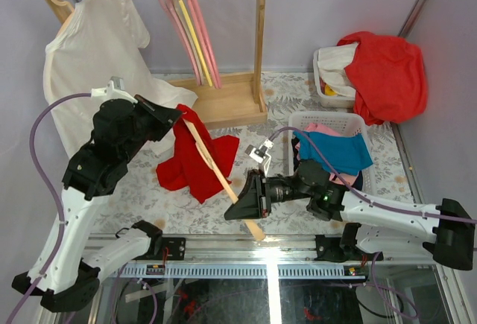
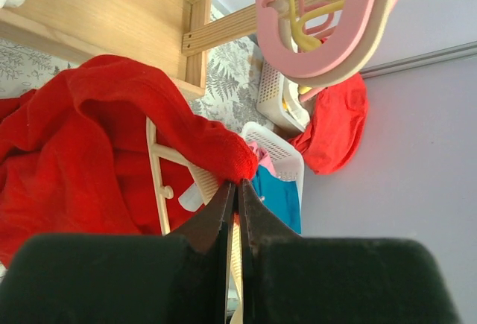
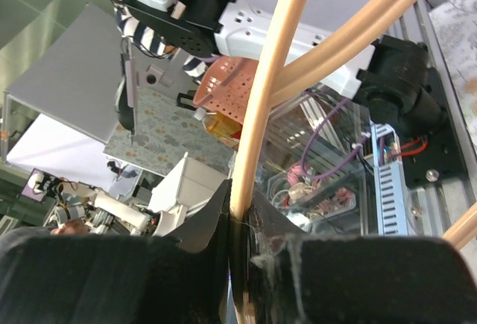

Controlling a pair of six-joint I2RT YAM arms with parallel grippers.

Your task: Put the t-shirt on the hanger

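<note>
The red t-shirt (image 1: 195, 162) hangs crumpled above the table's middle, draped round one arm of the pale wooden hanger (image 1: 212, 166). The hanger slants from the upper left down to the lower right. My left gripper (image 1: 177, 118) is shut on the shirt's cloth at the hanger's upper end; in the left wrist view the red t-shirt (image 2: 89, 145) bunches at my left gripper (image 2: 238, 185), with the hanger (image 2: 156, 182) beside it. My right gripper (image 1: 240, 203) is shut on the hanger's lower part; in the right wrist view the wooden hanger (image 3: 276, 63) runs up out of my right gripper (image 3: 240, 194).
A wooden rack (image 1: 223, 100) at the back holds a white t-shirt (image 1: 93, 56), pink hangers (image 1: 179, 26) and a yellow hanger (image 1: 195, 41). A white basket (image 1: 328, 126) with blue and pink clothes stands right of centre. A red-orange garment (image 1: 387, 74) lies over a bin at the back right.
</note>
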